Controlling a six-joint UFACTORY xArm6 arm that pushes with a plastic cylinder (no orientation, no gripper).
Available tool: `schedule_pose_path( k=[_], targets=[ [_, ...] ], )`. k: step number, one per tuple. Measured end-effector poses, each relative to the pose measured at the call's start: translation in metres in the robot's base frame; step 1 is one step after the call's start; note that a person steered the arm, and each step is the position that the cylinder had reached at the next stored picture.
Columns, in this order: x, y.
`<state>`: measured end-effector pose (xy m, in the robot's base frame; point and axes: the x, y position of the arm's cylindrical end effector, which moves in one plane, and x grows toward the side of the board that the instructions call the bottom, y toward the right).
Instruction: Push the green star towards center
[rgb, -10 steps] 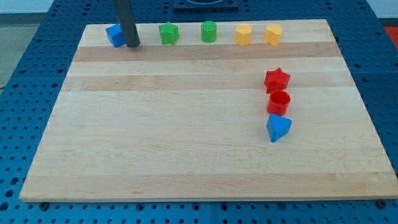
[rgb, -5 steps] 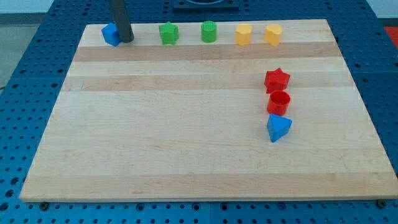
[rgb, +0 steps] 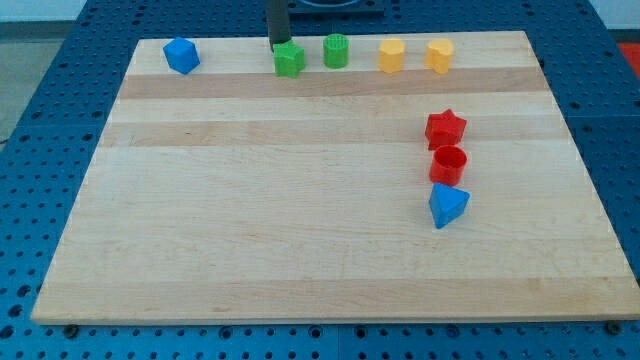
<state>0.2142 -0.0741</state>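
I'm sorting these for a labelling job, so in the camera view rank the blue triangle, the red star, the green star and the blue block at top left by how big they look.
1. blue triangle, though it sits nearest the view's bottom.
2. red star.
3. green star and blue block: too alike to rank.

My tip touches the green star's upper left.

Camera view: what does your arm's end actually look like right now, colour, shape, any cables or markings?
Only a short stretch shows: a straight, dark grey rod, plain and smooth, entering from the view's top edge. My tip sits just above-left of the green star. No cables, labels or markings are visible; the rest of the arm is out of frame.
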Motion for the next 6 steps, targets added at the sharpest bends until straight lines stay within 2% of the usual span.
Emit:
schedule_pose_path(
  k=[1,2,4,6],
  targets=[
    [0.065,0.005],
    [0.106,0.045],
    [0.106,0.053],
    [0.112,0.242]
  ],
)
